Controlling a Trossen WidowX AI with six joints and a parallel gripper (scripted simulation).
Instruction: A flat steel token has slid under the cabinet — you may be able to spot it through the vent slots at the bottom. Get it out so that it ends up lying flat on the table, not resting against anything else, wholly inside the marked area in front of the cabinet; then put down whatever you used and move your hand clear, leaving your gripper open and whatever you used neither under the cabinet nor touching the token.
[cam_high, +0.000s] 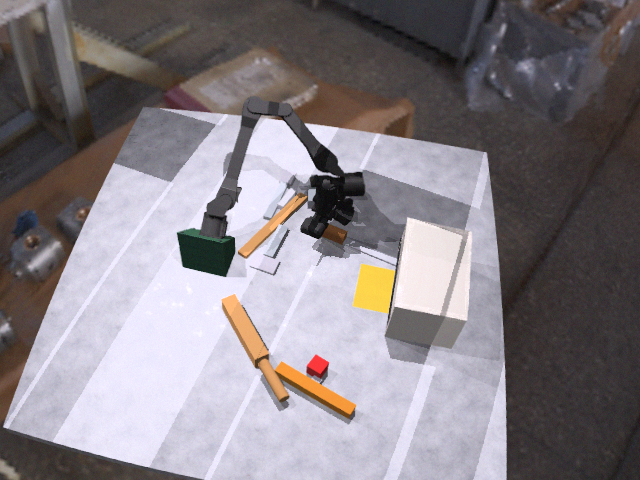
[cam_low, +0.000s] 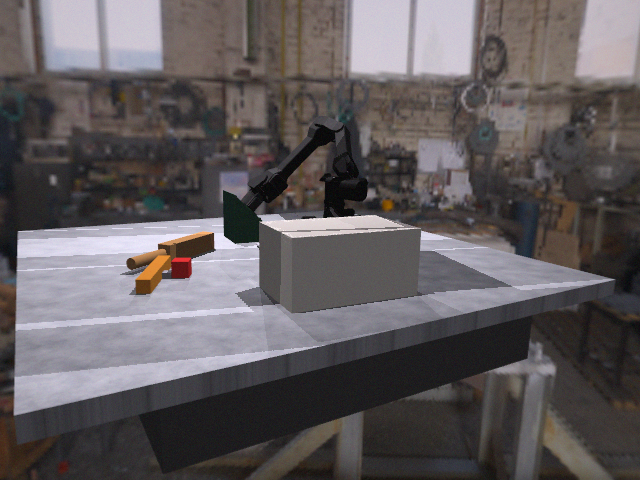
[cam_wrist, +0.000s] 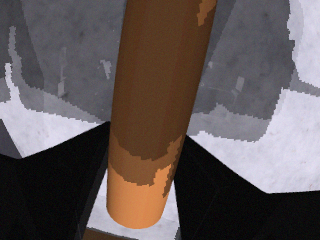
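Observation:
My gripper (cam_high: 321, 232) (cam_wrist: 144, 135) is shut on the round orange handle (cam_high: 334, 234) (cam_wrist: 155, 95) of a thin tool, low over the table. The tool's thin grey rod (cam_high: 371, 250) points toward the white cabinet (cam_high: 434, 268) (cam_low: 351, 268), and its far end is near the cabinet's front side by the back corner. I cannot tell whether the end is under the cabinet. The yellow marked area (cam_high: 373, 288) lies in front of the cabinet, with the rod behind it. The steel token is not visible, and the vent slots cannot be made out. The cabinet hides my gripper in the exterior view.
A long orange bar (cam_high: 271, 226) and pale flat strips (cam_high: 277, 241) lie beside my gripper. A dark green block (cam_high: 206, 253) (cam_low: 238, 222) is at the arm's base. A wooden paddle (cam_high: 245, 330), another orange bar (cam_high: 316, 390) and a red cube (cam_high: 317, 365) (cam_low: 181, 267) lie farther off.

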